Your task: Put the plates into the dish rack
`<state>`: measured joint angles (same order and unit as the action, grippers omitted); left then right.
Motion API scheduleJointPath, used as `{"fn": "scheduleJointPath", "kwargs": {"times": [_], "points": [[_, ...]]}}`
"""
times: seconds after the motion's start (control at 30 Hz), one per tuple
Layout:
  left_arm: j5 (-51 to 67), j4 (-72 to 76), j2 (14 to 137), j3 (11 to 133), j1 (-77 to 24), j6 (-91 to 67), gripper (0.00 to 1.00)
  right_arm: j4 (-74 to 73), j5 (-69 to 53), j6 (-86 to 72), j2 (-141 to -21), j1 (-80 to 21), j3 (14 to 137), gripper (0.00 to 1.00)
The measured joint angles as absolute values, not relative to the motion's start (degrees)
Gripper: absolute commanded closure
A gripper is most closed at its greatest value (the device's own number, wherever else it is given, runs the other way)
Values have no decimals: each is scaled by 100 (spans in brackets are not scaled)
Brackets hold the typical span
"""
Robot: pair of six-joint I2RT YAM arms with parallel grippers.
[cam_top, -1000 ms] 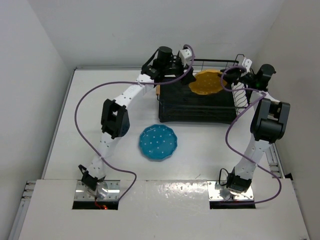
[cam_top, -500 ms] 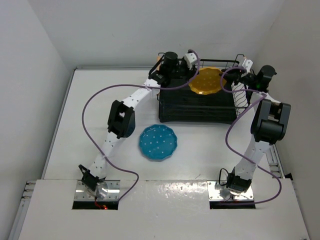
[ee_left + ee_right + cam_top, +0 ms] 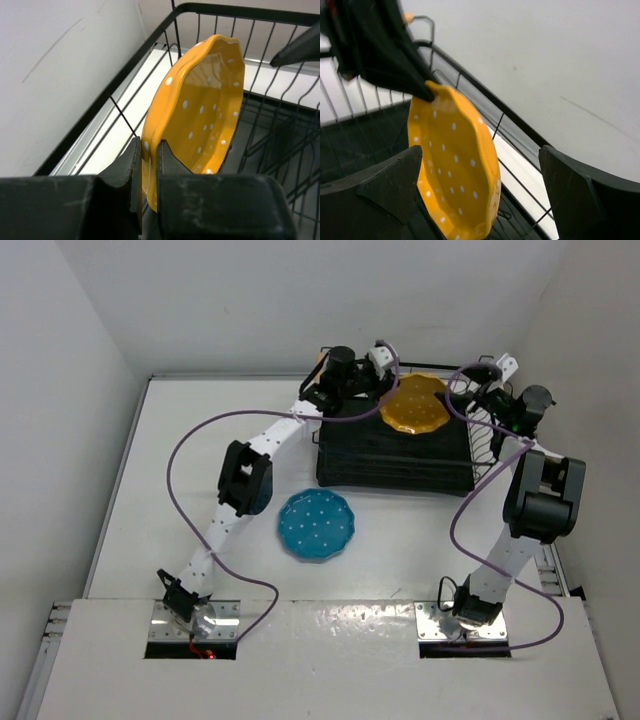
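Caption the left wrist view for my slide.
Left end effector grips the yellow plate by its rim, on edge inside the dish rack.

One yellow-orange plate [image 3: 418, 405] and one teal plate [image 3: 316, 525] make two in all, alongside a single dish rack [image 3: 390, 466].

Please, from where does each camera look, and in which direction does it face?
Top external: above and behind the bases, looking down at the table, dish rack and teal plate; left arm and right arm show whole.
Left wrist: on the left arm, looking into the rack; the left hand pinches the yellow plate by its rim.
Right wrist: on the right arm, looking toward the wall; the open right hand straddles that plate.
Shared: both wrist views show the yellow plate.
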<state>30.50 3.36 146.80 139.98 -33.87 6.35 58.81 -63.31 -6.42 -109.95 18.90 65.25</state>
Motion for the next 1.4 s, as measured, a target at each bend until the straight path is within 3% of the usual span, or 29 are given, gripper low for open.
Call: {"fn": "scheduleJointPath", "kwargs": {"times": [0.27, 0.47, 0.7, 0.8, 1.13, 1.4], "points": [[2862, 600, 14713, 14003, -3605, 755, 100, 6904, -4541, -2606, -10355, 1890, 5551, 0], [2687, 633, 14713, 14022, -3730, 1131, 100, 6678, -3509, -3470, -10346, 1905, 5579, 0], [2716, 676, 14713, 14022, -3809, 1315, 100, 2292, -1673, -2797, -10116, 1675, 7631, 0], [2768, 718, 14713, 14022, -3850, 1437, 100, 1317, -1072, -2477, -9609, 1636, 7570, 0], [2801, 945, 14711, 13952, -4088, 1824, 100, -720, 530, -1752, -9297, 1643, 7902, 3], [2652, 1258, 14700, 13653, -4394, 2213, 100, -1129, 344, -1629, -9797, 1835, 7765, 11]]}}
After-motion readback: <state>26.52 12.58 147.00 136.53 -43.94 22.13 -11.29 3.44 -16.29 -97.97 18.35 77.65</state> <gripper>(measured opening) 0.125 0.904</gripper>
